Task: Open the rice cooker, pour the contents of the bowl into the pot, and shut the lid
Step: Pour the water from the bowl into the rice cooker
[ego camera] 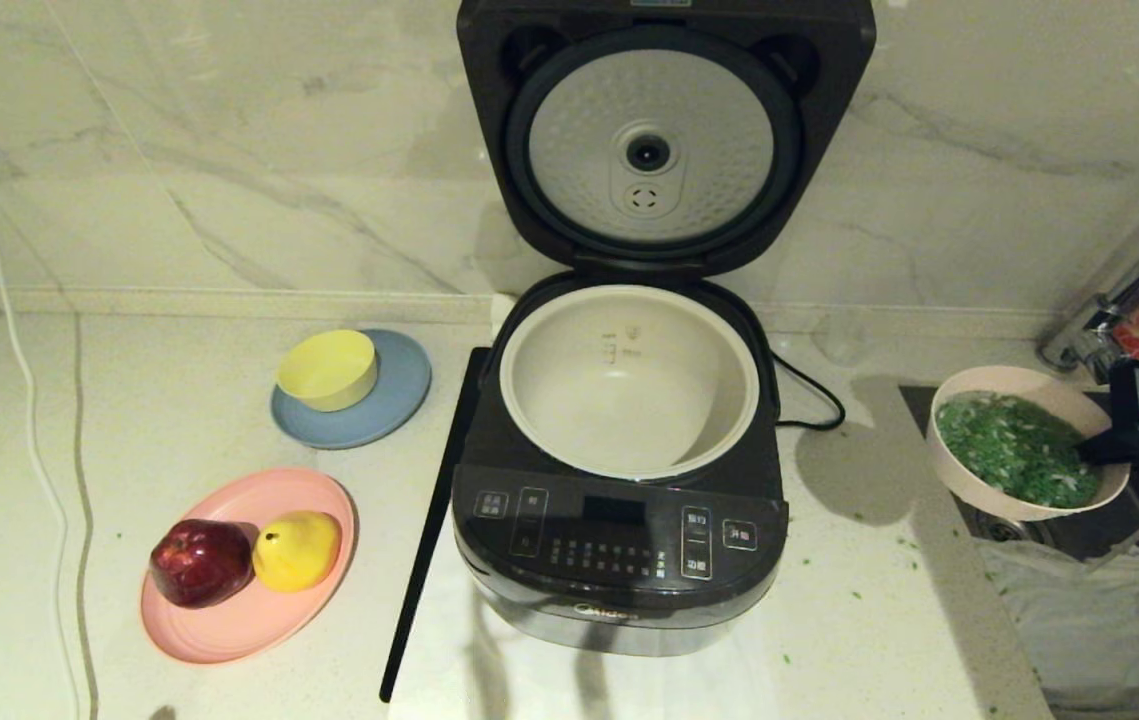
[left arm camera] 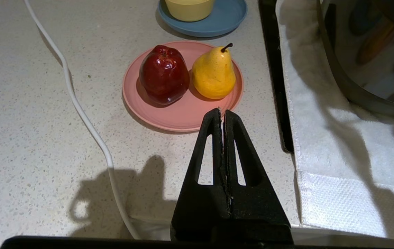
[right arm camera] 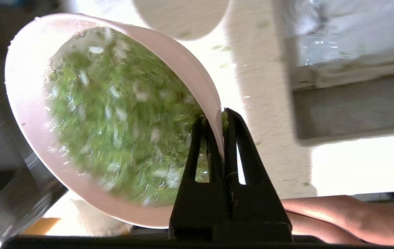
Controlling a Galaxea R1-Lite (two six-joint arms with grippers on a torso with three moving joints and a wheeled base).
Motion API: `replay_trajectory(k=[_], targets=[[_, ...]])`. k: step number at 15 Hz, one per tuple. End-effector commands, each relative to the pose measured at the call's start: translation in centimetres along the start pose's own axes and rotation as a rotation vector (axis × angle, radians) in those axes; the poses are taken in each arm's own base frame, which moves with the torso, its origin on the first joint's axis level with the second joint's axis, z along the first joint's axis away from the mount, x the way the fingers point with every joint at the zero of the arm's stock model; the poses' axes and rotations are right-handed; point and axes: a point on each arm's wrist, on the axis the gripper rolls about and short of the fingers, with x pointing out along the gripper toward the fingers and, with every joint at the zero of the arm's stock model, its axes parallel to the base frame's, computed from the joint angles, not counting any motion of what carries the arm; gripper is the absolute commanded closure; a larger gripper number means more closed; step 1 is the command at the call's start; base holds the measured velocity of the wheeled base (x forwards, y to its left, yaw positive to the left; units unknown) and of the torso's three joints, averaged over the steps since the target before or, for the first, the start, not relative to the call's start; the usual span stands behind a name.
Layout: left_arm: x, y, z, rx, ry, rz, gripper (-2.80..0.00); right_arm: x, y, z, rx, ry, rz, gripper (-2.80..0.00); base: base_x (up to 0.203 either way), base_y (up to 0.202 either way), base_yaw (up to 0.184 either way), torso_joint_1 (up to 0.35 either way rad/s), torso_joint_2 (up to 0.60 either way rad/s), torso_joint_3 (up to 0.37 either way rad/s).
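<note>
Right gripper [right arm camera: 223,119] is pinching the rim of the bowl [ego camera: 969,480], jaws clamped tight, holding its contents [ego camera: 1019,450] beside the open rice cooker [ego camera: 619,560]. Left gripper [left arm camera: 222,114] is hanging closed and empty near a pink plate [left arm camera: 179,117].

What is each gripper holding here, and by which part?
Right gripper: the pink bowl of green bits, pinched at its rim. Left gripper: nothing.
</note>
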Motion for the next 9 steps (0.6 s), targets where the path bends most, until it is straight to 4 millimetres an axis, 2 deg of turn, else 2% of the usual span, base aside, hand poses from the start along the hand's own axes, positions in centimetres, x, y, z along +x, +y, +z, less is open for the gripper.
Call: replay_trajectory(k=[1, 5, 9], targets=[[0.1, 0.0, -0.2, 0.000, 0.007, 0.000, 0.00, -0.7, 2.0, -0.3, -0.050, 0.015, 0.052, 0.00, 0.000, 0.000, 0.000, 0.000, 0.00, 0.000], [0.1, 0.0, -0.2, 0.000, 0.007, 0.000, 0.00, -0.9, 4.7, -0.9, -0.072, 0.070, 0.105, 0.00, 0.000, 0.000, 0.000, 0.000, 0.00, 0.000], [0.1, 0.0, -0.2, 0.000, 0.007, 0.000, 0.00, -0.1, 6.6, -0.8, -0.075, 0.117, 0.126, 0.00, 0.000, 0.000, 0.000, 0.000, 0.00, 0.000]])
